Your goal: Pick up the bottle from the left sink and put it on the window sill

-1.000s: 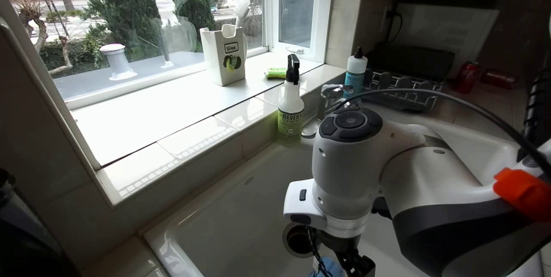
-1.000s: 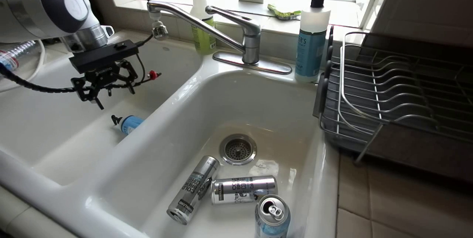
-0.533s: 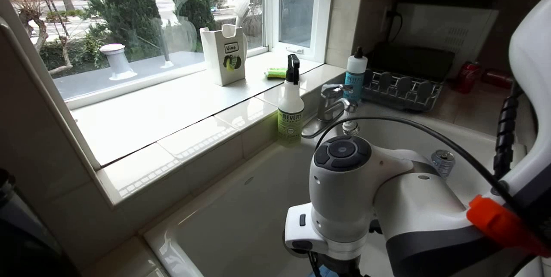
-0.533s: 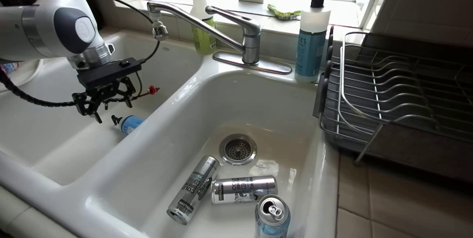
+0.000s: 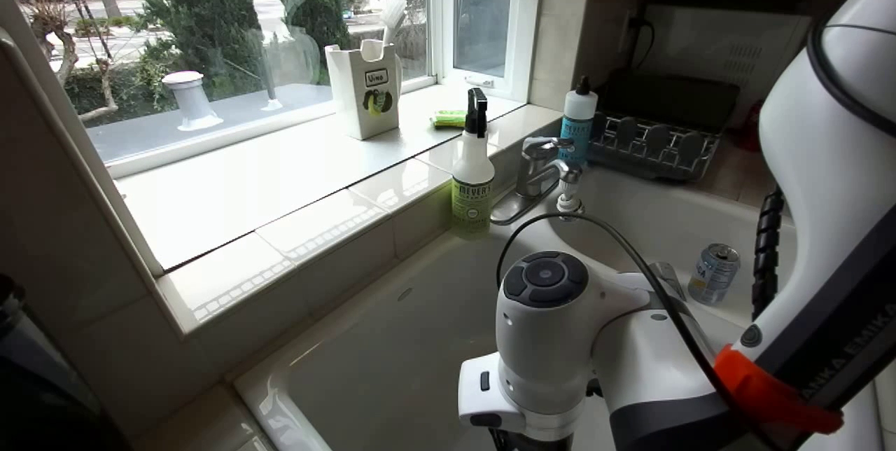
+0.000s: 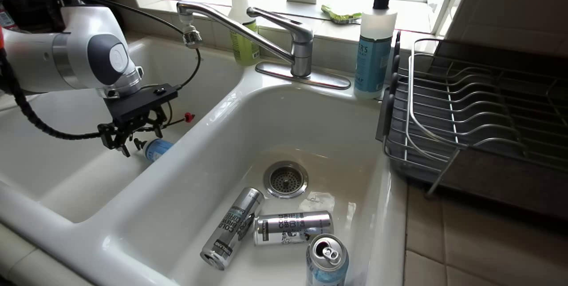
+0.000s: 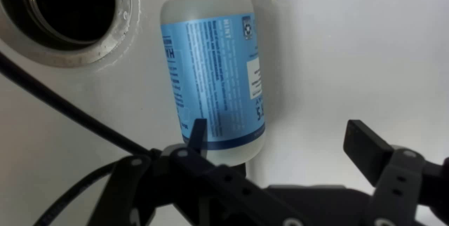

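The bottle [image 6: 158,149] lies on its side on the floor of the left sink [image 6: 75,184], near the divider. In the wrist view, its translucent body with light blue label [image 7: 217,78] lies beside the round drain [image 7: 115,40]; its pump end is mostly hidden behind my gripper. My gripper [image 6: 142,141] is open and empty above the bottle's pump end. In the wrist view, the left finger of my gripper [image 7: 277,127] overlaps the label; the right finger is over bare sink. The window sill [image 5: 280,185] is behind the sink. The bottle is hidden in that exterior view.
A green spray bottle [image 5: 472,206] stands at the sink's back edge before the sill. The faucet [image 6: 266,46] arches over the divider. A white pitcher [image 5: 367,94] and green packet [image 5: 448,119] are on the sill. Cans [image 6: 293,228] lie in the smaller basin beside a dish rack [image 6: 466,113].
The arm and open gripper have moved down into the left sink, closer to the bottle. The bottle has not moved.
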Action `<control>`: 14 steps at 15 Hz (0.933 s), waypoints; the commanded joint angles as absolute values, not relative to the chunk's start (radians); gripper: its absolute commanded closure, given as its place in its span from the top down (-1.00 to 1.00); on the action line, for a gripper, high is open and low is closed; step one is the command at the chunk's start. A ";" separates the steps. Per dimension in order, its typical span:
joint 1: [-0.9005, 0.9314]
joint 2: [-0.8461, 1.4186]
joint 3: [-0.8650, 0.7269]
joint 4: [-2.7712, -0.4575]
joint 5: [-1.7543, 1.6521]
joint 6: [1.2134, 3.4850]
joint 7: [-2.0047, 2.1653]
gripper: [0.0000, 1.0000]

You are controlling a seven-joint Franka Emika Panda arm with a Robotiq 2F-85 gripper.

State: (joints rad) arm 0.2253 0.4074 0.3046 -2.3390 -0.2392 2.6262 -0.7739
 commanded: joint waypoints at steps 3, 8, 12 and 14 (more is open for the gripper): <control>0.197 0.500 0.290 -2.281 -0.266 2.669 -0.792 1.00; 0.182 0.548 0.289 -2.231 -0.273 2.653 -0.808 0.99; 0.178 0.574 0.290 -2.210 -0.273 2.641 -0.827 0.19; 0.179 0.581 0.289 -2.203 -0.275 2.636 -0.834 0.79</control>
State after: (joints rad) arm 0.1835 0.5476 0.2863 -2.2280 -0.2593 2.6474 -0.8175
